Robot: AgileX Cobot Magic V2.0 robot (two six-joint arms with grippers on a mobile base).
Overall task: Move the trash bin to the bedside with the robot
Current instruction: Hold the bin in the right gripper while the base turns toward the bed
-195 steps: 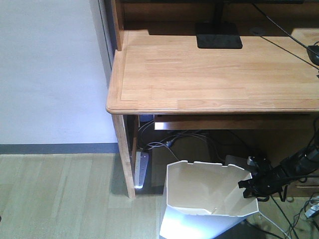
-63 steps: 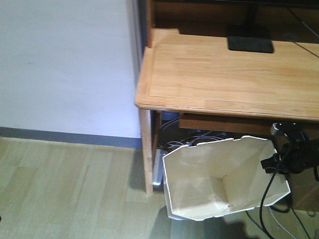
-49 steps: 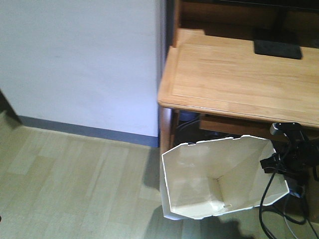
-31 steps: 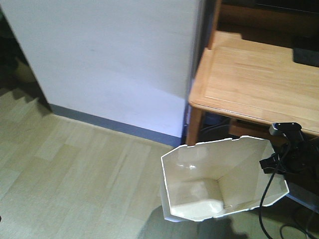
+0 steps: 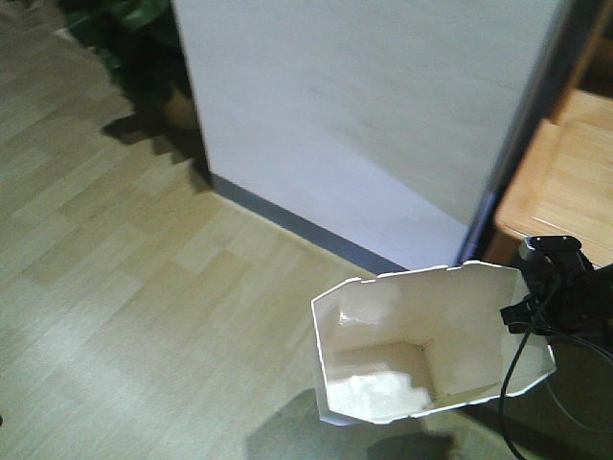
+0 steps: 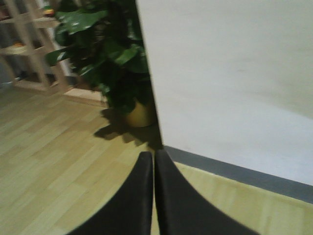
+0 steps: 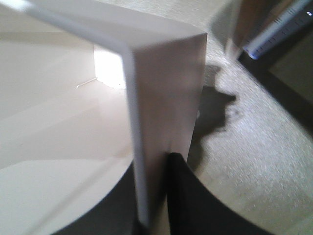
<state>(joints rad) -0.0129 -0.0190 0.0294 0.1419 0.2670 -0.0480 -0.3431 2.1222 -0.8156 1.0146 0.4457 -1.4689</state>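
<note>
Two containers are showing. At 11 o'clock of the front view, a yellowish pot is holding a dark leafy plant and standing just beside the end of a white wall. In the left wrist view the left gripper is hanging over the pale wooden floor, its two black fingers pressed together with nothing between them.

At 5 o'clock of the front view the trash bin is tilting its mouth toward the camera. It is showing a cream inside with a bright patch of light on the bottom. In the right wrist view a thin pale sliver is lying by that patch, too small to name. The bin's shadow is falling on the floor beneath it; whether its base is touching the floor cannot be told.

The right gripper is pinching the bin's wall at the rim's 3 o'clock side, one finger inside and the other finger outside. Only a corner of the light wooden desk is showing, at 3 o'clock.

Half a second ago the desk was filling the upper right. It is now sliding off the edge, and the wall's end and the plant are coming into sight. The bin and the right gripper are sitting at the same spot in the frame, grip unchanged.
</note>
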